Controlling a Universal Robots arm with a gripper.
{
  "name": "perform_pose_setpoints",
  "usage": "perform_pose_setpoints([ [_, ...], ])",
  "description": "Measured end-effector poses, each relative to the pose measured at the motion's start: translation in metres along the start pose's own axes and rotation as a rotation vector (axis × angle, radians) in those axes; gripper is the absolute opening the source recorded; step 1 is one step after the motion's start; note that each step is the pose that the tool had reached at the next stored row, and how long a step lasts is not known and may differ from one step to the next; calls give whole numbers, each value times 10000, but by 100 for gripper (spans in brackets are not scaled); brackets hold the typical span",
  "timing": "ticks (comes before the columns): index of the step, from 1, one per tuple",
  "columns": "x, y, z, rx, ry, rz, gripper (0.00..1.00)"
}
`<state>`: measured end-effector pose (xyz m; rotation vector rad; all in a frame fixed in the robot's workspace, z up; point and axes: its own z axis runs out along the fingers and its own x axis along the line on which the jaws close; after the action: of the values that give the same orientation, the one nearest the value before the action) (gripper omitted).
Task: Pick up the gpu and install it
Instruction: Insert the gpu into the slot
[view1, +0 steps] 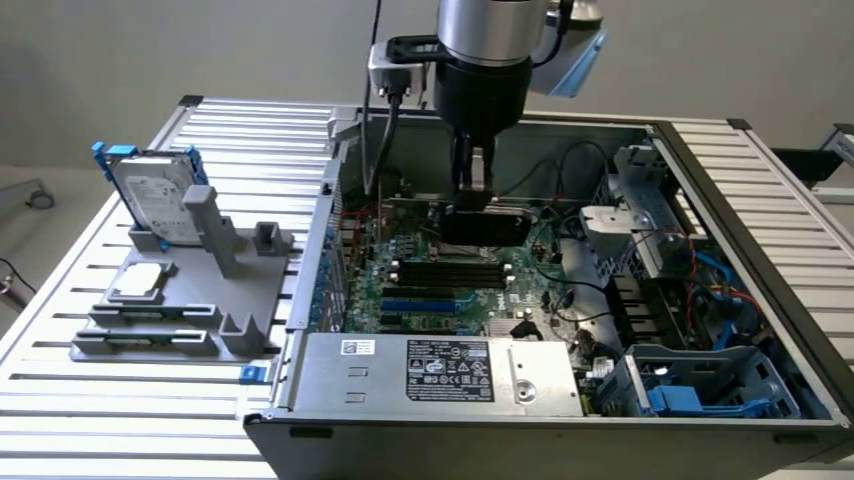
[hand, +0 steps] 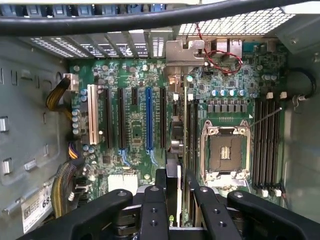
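Note:
The gpu (view1: 483, 228) hangs upright under my gripper (view1: 470, 200) inside the open computer case (view1: 747, 200), black cover facing the camera, just above the motherboard (view1: 441, 285). In the wrist view the gpu (hand: 179, 165) is seen edge-on between my black fingers (hand: 152, 210), which are shut on it. Its silver bracket (hand: 182, 52) points at the rear slot openings. The card lies between the blue slot (hand: 149, 120) and the CPU socket (hand: 225, 152). I cannot tell whether its edge touches a slot.
A silver hard drive with a blue frame (view1: 154, 190) and a small silver chip (view1: 143, 280) sit on a grey stand at the exterior view's left. The power supply (view1: 441, 368), drive cages (view1: 667, 230) and cable bundles (hand: 65, 180) crowd the case.

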<state>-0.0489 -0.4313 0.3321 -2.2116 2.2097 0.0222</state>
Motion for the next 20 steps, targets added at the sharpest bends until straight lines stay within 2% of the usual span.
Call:
perform_pose_setpoints([
  [2, 7, 0, 18, -6, -1, -254, 26],
  [5, 42, 1, 67, -30, -32, -441, 26],
  [10, 86, 54, 149, -40, -39, -467, 26],
  [14, 129, 60, 177, -76, -33, -484, 26],
  [20, 230, 94, 255, -78, -34, -491, 26],
])
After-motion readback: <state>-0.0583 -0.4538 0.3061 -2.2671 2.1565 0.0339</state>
